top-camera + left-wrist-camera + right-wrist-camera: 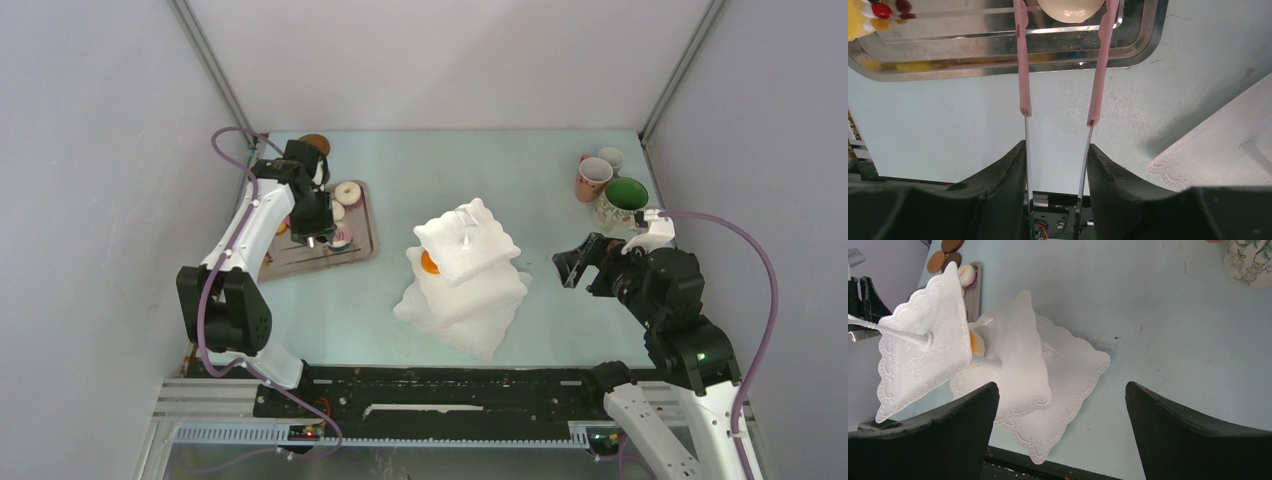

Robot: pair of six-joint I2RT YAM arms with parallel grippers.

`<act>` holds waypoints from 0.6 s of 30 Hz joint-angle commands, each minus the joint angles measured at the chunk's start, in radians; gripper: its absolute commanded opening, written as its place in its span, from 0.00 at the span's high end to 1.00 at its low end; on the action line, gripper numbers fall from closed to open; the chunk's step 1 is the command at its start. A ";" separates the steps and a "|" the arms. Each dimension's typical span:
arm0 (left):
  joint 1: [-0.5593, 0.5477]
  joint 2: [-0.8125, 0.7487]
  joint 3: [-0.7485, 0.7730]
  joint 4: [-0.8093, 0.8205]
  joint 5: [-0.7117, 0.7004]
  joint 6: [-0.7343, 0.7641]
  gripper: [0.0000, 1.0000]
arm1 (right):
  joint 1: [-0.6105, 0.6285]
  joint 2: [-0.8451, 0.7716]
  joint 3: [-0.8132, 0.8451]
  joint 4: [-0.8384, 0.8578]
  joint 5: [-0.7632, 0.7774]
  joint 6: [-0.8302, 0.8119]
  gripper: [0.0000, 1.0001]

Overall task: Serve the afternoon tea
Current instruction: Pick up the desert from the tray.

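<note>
The white three-tier stand (465, 275) stands mid-table, with an orange biscuit (430, 263) on its middle tier; both show in the right wrist view, the stand (1018, 365) and the biscuit (976, 342). My left gripper (315, 235) is over the grey tray (300, 258), shut on the pink tongs (1023, 75). The tong tips sit on either side of a pale donut (1070, 9), which is cut off by the frame top. A yellow cake (858, 25) lies at the tray's left. Another donut (348, 193) lies on the tray. My right gripper (572, 265) is open and empty, right of the stand.
The pink mug (593, 178), small pale mug (611, 158) and green-inside mug (624, 200) stand at the back right, behind my right arm. Brown coasters (315, 143) lie behind the tray. Grey walls close the table's sides and back.
</note>
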 commanded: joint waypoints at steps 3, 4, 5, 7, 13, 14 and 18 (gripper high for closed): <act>-0.002 -0.025 0.028 0.021 0.033 0.016 0.52 | -0.005 0.000 0.000 0.033 -0.010 -0.010 0.00; -0.002 -0.020 0.033 0.023 0.035 0.016 0.52 | -0.005 0.001 0.001 0.033 -0.010 -0.010 0.00; -0.002 -0.017 0.038 0.024 0.039 0.016 0.52 | -0.004 0.000 0.001 0.032 -0.010 -0.010 0.00; -0.002 -0.011 0.045 0.032 0.045 0.013 0.52 | -0.005 0.000 0.001 0.030 -0.008 -0.009 0.00; -0.002 0.015 0.054 0.030 0.040 0.017 0.51 | -0.006 0.000 0.001 0.036 -0.007 -0.009 0.00; -0.003 0.018 0.055 0.030 0.040 0.019 0.51 | -0.006 0.001 0.001 0.033 -0.006 -0.010 0.00; -0.003 0.038 0.062 0.031 0.044 0.020 0.51 | -0.008 0.003 0.000 0.028 -0.003 -0.009 0.00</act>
